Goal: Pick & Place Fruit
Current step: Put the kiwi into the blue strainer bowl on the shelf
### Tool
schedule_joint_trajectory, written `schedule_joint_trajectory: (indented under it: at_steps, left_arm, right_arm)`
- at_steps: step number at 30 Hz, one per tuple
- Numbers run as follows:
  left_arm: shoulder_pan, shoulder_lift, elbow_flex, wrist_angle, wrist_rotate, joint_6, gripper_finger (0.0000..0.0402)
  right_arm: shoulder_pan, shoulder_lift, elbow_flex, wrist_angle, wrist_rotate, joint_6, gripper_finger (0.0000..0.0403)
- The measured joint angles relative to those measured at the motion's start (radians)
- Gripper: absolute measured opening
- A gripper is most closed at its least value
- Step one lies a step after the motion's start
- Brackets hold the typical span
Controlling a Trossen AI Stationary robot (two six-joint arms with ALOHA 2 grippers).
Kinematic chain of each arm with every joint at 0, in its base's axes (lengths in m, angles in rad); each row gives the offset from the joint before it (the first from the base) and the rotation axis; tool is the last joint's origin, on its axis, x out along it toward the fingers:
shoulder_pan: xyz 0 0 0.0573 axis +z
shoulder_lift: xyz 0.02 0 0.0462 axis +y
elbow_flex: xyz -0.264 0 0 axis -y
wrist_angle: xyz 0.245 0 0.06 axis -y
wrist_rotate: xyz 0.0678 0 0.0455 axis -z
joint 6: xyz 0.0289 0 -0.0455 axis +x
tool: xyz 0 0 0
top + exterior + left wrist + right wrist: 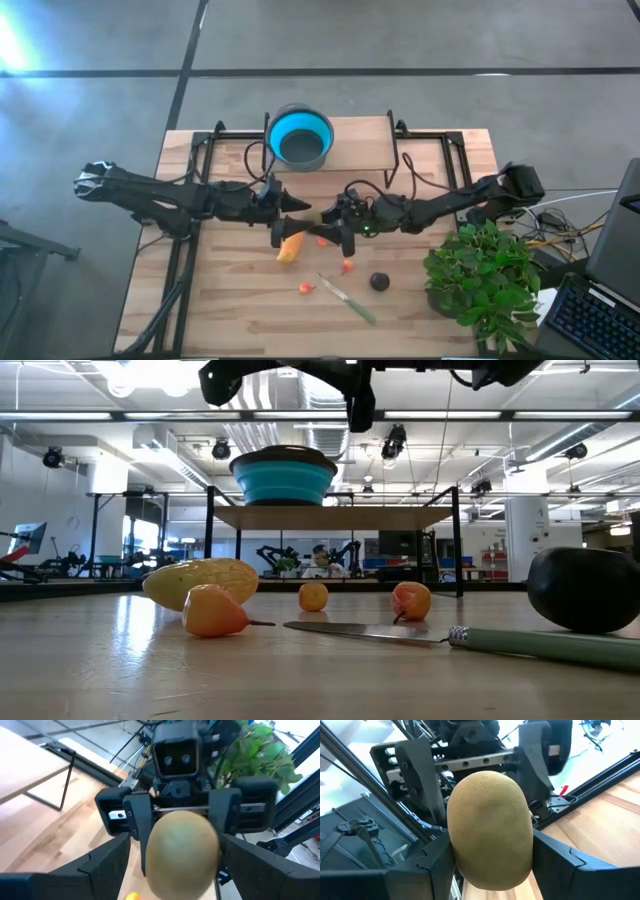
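Near the high view's centre, the right end effector (322, 226) clamps the olive-green fruit (490, 827) for a handover, nosed between the left end effector's (306, 208) spread-apart fingers (417, 767).

I see pale wood planks on the table (230, 310), a matt, finely rough skin on the olive fruit (490, 830), a shiny metal blade on the knife (350, 630), glossy orange fruit (212, 612).
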Motion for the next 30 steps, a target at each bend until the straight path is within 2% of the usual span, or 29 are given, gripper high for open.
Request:
schedule_joint_trajectory:
  at_steps: [7, 10, 30]
  left_arm:
    - [0.002, 0.0, 0.0, 0.001, 0.005, -0.003, 0.0314]
    - [0.003, 0.0, 0.0, -0.001, 0.049, -0.004, 0.0313]
    - [0.003, -0.048, 0.0, -0.05, 0.082, 0.036, 0.0262]
  right_arm:
    - [0.0, 0.079, 0.096, -0.008, -0.03, -0.019, 0.0206]
    - [-0.001, 0.095, 0.118, -0.018, -0.035, -0.024, 0.0207]
    - [0.0, 0.086, 0.132, -0.028, -0.026, -0.059, 0.0212]
